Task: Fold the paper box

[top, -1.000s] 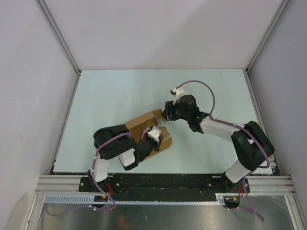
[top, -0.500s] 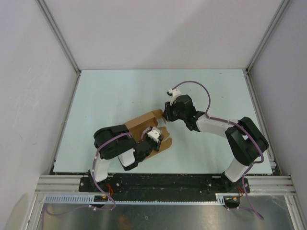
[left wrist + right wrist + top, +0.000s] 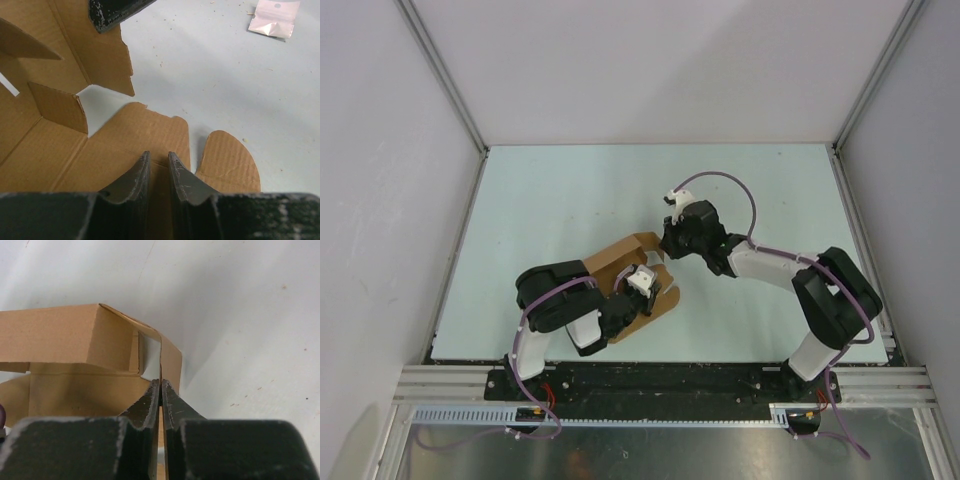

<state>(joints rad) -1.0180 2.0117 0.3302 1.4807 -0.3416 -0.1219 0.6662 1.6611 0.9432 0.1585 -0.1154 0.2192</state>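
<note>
Looking from above, found the paper box [image 3: 615, 262] left of centre on the table [image 3: 550, 200], toward the near edge, half formed: one long wall already stood up, the near panels and rounded tab lying flat. Saw the same upright wall in the right wrist view [image 3: 65, 340] and the flat creased panels in the left wrist view [image 3: 125, 145]. Found the right gripper [image 3: 665, 240] at the box's far corner, fingers pressed together on the thin edge of an end flap [image 3: 160, 385]. Found the left gripper [image 3: 642, 283] low over the flat near panel, fingers nearly together with a narrow slit between [image 3: 157, 155]; could not tell whether nipping the card or only bearing down on it. Noted a pale pink slip [image 3: 275, 17] lying well apart on the table. Judged the step as raising and tucking the end flap against the standing wall. Judged the next move to need a swing of the pinched flap along its crease, with the base kept pinned. Compared with a second earlier: right gripper barely moved at the corner and closed from half open; left gripper and box unchanged.
</note>
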